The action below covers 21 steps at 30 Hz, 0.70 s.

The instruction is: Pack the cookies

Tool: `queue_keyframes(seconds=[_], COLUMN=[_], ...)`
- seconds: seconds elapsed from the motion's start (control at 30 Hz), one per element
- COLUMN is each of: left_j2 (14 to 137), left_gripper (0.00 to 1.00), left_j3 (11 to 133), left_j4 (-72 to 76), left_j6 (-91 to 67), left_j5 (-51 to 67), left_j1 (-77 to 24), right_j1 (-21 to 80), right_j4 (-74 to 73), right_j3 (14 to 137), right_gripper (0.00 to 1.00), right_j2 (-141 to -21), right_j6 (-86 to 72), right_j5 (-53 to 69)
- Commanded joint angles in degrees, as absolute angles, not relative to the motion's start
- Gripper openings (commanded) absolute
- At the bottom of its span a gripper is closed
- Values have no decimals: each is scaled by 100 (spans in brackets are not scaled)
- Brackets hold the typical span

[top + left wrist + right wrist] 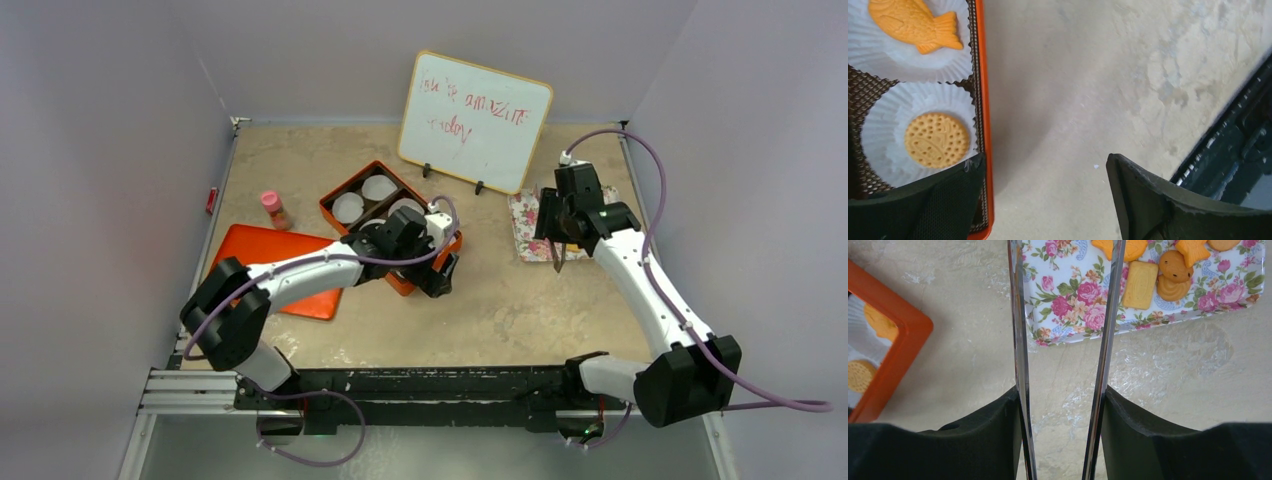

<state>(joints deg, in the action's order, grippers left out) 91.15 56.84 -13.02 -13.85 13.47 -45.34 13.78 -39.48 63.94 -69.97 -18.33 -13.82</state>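
The cookies are of mixed shapes. A round dotted cookie (936,140) and a fish-shaped cookie (913,21) lie in white paper cups (878,150) inside the orange box (345,187). More cookies, among them a rectangular one (1139,284) and an animal-face one (1174,266), lie on the floral tray (1073,300). My left gripper (1045,162) is open and empty, straddling the box's rim (984,125). My right gripper (1062,392) is shut on metal tongs (1018,340), whose two arms stand apart and reach over the tray.
An orange lid (270,260) lies left of the box, with a small pink bottle (274,209) behind it. A whiteboard (475,120) stands at the back. The floral tray (527,215) sits right of the box. Black rails run along the near edge.
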Motion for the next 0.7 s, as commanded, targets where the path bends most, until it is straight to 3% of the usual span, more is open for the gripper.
queue_keyframes(seconds=[0.0,0.43,0.67], left_j2=[8531,8106,8023], left_gripper=[87,87,93], left_j3=[5429,5089,5825], left_j4=[-1224,-1050,-1717], left_j6=[-1645,-2247,-1945], left_j5=[1722,1911,120], left_j1=[-4955,-5766,-5701], right_j1=[1313,874,709], right_j4=[-3816,-3830,-3806], right_j3=[6385,6316,6337], right_gripper=[55,55,55], right_j2=[-6917,-7159,-7213], right_j6=[-1751,-1727,-1666], right_j5=[-1450,-1202,-1077])
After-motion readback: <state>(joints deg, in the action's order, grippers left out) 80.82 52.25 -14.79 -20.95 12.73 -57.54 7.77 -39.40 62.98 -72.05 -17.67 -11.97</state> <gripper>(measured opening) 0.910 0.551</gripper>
